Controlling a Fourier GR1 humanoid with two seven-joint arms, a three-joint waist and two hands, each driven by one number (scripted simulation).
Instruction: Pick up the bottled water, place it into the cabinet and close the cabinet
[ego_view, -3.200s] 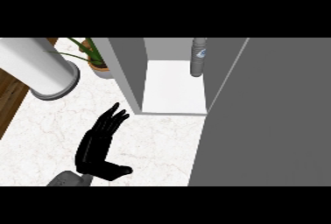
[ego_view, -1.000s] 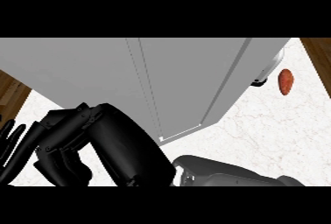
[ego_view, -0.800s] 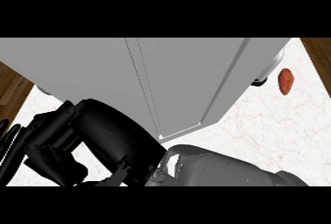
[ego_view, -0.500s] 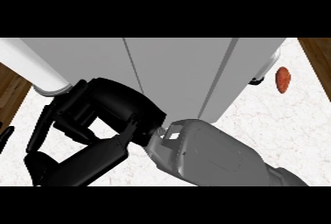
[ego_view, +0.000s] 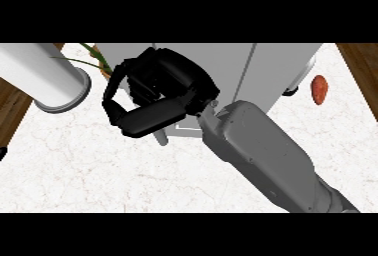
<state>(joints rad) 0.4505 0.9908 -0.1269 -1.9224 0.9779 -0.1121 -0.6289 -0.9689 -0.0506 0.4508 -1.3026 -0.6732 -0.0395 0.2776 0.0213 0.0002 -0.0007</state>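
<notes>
The grey cabinet stands at the top middle of the marble counter, and its front shows a thin seam between the doors and a white-edged strip low down. The bottled water is hidden from view. My right hand lies against the cabinet's left door, its fingers curled into a loop with nothing seen inside them. Its grey forearm comes in from the lower right. A dark sliver at the far left edge may be my left hand; too little of it shows to tell more.
A white cylinder lies at the upper left with green plant leaves behind it. A reddish-brown vegetable lies to the right of the cabinet. Wooden floor shows past the counter's left and right edges.
Some three seconds ago the cabinet stood open with the bottle inside; now its doors look shut. Over the last second my right hand rose from the lower left onto the left door.
</notes>
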